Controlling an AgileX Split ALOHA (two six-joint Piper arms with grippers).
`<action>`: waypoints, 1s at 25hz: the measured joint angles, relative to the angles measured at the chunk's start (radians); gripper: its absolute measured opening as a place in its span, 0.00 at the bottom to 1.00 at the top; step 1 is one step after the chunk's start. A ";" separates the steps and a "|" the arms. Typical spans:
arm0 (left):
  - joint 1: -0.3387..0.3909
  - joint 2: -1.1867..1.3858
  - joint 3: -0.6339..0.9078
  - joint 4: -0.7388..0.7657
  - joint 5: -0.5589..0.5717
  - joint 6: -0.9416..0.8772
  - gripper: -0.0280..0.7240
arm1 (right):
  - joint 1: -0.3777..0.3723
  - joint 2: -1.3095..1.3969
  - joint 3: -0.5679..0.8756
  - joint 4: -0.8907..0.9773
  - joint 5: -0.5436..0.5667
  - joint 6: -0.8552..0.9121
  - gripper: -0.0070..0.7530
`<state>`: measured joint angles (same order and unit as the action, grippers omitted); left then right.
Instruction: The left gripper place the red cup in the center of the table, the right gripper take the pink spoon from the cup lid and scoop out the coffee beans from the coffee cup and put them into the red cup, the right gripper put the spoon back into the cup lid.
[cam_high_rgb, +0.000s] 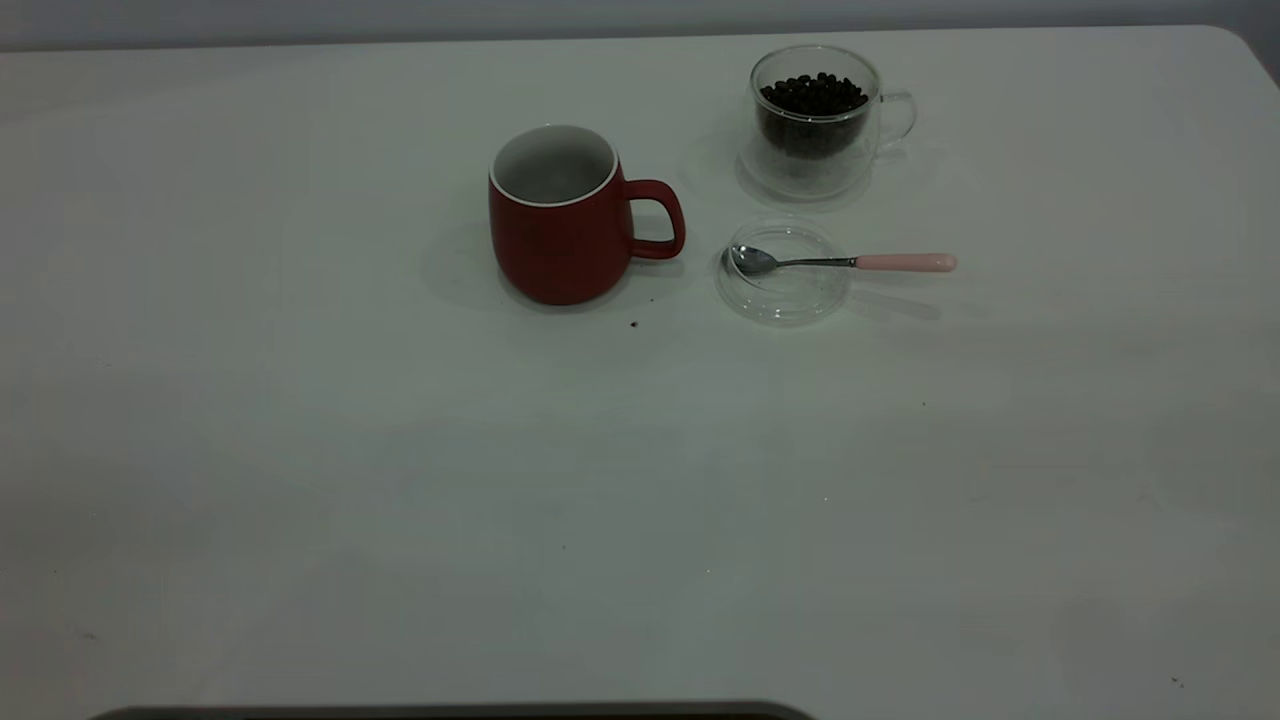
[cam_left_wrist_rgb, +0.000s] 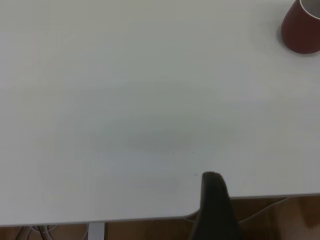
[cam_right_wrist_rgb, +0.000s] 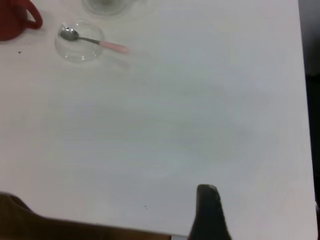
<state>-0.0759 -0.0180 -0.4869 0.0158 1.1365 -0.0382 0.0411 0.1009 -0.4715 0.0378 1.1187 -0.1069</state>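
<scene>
Far from both end effectors, pink spoon (cam_high_rgb: 840, 262) rests in cup lid (cam_high_rgb: 783, 272).

red cup (cam_high_rgb: 560, 235): matt, probably ceramic | coffee cup (cam_high_rgb: 815, 125): clear glass | spoon (cam_high_rgb: 835, 262): shiny metal

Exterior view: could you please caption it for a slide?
Red cup beside bean-filled coffee cup; pink spoon resting on cup lid.

There is no text, label, brand, number or sign to read on any thing here.
</scene>
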 joint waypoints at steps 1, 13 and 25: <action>0.000 0.000 0.000 0.000 0.000 0.000 0.82 | -0.010 -0.001 0.000 -0.002 0.000 0.003 0.78; 0.000 0.000 0.000 0.000 0.000 0.002 0.82 | -0.087 -0.067 0.000 -0.017 0.001 0.044 0.78; 0.000 0.000 0.000 0.000 0.000 0.001 0.82 | -0.087 -0.073 0.000 -0.020 0.001 0.046 0.78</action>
<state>-0.0759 -0.0180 -0.4869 0.0158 1.1365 -0.0373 -0.0462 0.0282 -0.4715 0.0180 1.1195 -0.0612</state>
